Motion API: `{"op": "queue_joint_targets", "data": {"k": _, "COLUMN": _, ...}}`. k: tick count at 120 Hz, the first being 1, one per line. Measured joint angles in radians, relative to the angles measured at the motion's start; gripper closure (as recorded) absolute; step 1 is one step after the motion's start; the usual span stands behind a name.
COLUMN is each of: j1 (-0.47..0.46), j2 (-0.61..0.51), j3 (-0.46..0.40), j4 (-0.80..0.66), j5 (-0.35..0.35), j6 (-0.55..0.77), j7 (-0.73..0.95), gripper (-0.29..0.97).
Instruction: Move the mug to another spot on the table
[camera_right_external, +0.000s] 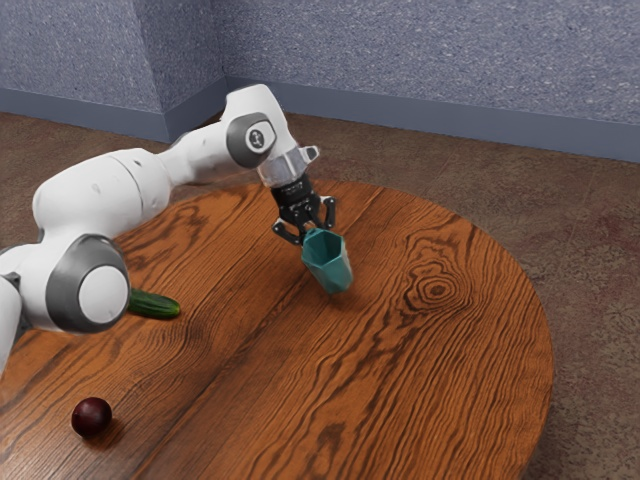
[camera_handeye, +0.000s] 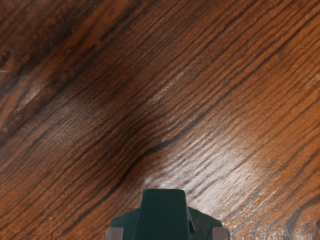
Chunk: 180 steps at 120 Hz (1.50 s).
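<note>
Here a round wooden table (camera_right_external: 440, 380) sits before blue-grey walls (camera_right_external: 400, 50). The gripper (camera_right_external: 305, 228) has its jaws pinching the tilted teal mug (camera_right_external: 328, 262). In the exterior view, a cucumber (camera_right_external: 155, 304) lies well apart from the mug.

Nothing to read here.
We find no letters, numbers, brand marks, labels or signs in either view: the mug (camera_right_external: 328, 262), the wooden table (camera_right_external: 420, 385) and the white arm (camera_right_external: 110, 190) all show plain, unmarked surfaces.
</note>
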Motion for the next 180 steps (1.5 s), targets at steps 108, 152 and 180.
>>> {"op": "queue_joint_targets", "data": {"k": 108, "j1": 0.079, "j2": -0.435, "j3": 0.213, "j4": -0.813, "j5": -0.358, "j6": 0.074, "j7": -0.061, "gripper": 0.74}}
{"op": "queue_joint_targets", "data": {"k": 152, "j1": 0.085, "j2": -0.411, "j3": 0.237, "j4": -0.835, "j5": -0.369, "j6": 0.120, "j7": -0.038, "gripper": 0.75}}
{"op": "queue_joint_targets", "data": {"k": 180, "j1": 0.087, "j2": -0.403, "j3": 0.240, "j4": -0.840, "j5": -0.371, "j6": 0.129, "j7": -0.030, "gripper": 0.75}}
